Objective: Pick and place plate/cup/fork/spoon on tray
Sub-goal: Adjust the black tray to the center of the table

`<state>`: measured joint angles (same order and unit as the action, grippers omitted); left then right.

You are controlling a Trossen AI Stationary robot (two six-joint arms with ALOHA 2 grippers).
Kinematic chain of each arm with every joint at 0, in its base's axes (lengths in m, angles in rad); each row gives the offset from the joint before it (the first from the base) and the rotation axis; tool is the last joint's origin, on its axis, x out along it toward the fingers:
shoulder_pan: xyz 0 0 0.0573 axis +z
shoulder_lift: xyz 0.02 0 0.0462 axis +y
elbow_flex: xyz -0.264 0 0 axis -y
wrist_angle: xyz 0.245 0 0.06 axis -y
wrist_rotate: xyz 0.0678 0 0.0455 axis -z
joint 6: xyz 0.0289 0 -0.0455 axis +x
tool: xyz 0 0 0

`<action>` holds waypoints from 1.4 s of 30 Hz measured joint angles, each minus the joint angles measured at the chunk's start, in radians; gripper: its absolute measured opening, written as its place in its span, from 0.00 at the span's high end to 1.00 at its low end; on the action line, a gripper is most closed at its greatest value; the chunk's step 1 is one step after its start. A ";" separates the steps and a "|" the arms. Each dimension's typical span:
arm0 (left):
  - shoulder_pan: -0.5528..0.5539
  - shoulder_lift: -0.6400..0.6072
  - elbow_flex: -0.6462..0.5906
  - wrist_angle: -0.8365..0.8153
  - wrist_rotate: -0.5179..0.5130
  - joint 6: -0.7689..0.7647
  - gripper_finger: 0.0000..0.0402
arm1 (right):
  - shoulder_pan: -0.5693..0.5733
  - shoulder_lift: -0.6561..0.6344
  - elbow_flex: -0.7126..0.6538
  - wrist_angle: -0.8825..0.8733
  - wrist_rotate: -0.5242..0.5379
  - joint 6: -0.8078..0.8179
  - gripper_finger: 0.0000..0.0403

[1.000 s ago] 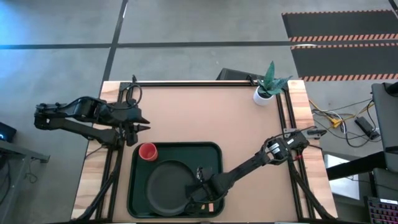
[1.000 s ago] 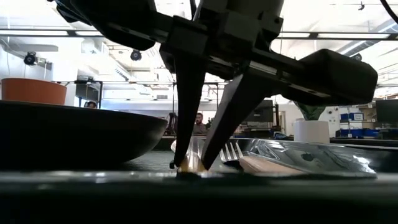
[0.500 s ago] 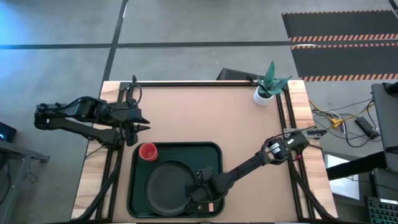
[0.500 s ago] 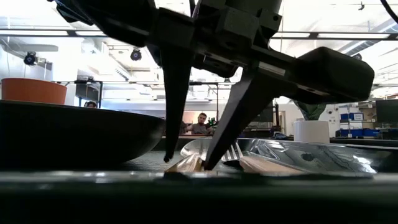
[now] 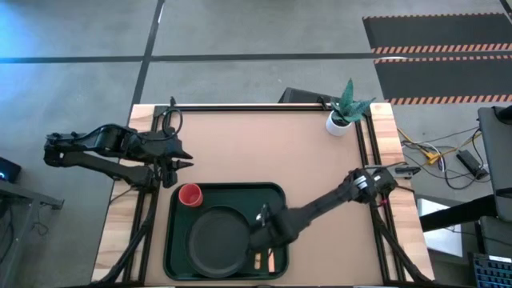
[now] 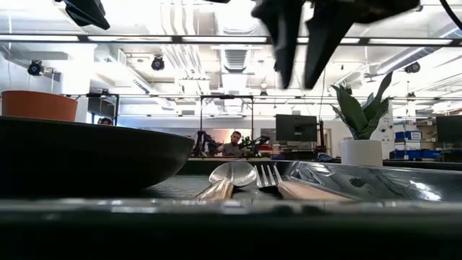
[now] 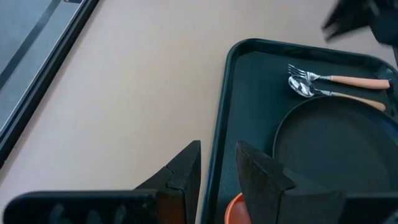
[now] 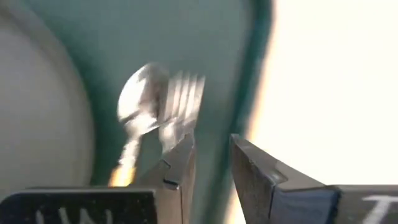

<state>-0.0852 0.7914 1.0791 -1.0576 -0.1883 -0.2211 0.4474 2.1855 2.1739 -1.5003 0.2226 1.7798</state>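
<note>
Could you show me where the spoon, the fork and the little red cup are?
spoon (image 7: 303,88), left wrist view, on its silver bowl.
fork (image 7: 298,73), left wrist view, on its tines.
red cup (image 5: 190,194), high view, on its middle.

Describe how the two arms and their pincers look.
Both arms are dark, jointed and slim. The left pincer has two black wedge-shaped fingers, an orange-brown strip at one's base. The right pincer has matching dark pointed fingers, with white lettering on its base. Black cables loop near the left arm.

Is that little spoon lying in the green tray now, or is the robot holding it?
In the tray. The spoon lies flat beside the fork; the right hand hangs above, empty.
</note>
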 joint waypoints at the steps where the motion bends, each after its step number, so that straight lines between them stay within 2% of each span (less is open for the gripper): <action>1: 0.000 0.000 0.000 0.000 0.000 0.000 0.79 | -0.012 -0.016 0.001 -0.049 0.001 -0.026 0.78; 9: 0.000 -0.001 0.000 0.000 0.000 0.000 0.79 | -0.157 -0.121 -0.108 -0.049 -0.011 -0.337 0.74; 13: 0.000 0.000 0.000 0.000 0.000 0.001 0.79 | -0.240 -0.152 -0.165 0.044 -0.045 -0.503 0.74; 16: 0.000 -0.001 0.000 0.000 0.000 0.001 0.79 | -0.294 -0.158 -0.206 0.154 -0.111 -0.637 0.79; 19: 0.000 -0.002 0.000 0.000 0.000 0.000 0.79 | -0.333 -0.157 -0.262 0.304 -0.177 -0.734 0.89; 22: 0.000 -0.002 0.000 0.000 0.000 -0.001 0.79 | -0.356 -0.157 -0.338 0.439 -0.235 -0.778 0.96; 29: 0.000 -0.002 0.000 0.000 0.000 -0.004 0.79 | -0.376 -0.155 -0.504 0.598 -0.283 -0.786 0.98; 35: 0.000 0.000 0.000 0.001 0.000 -0.008 0.79 | -0.389 -0.155 -0.591 0.677 -0.284 -0.792 0.98; 42: 0.000 0.005 0.000 0.001 0.000 -0.009 0.79 | -0.431 -0.160 -0.644 0.688 -0.295 -0.844 0.98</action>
<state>-0.0851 0.7961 1.0790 -1.0569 -0.1883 -0.2300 0.0163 2.0252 1.5304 -0.8122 -0.0725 0.9358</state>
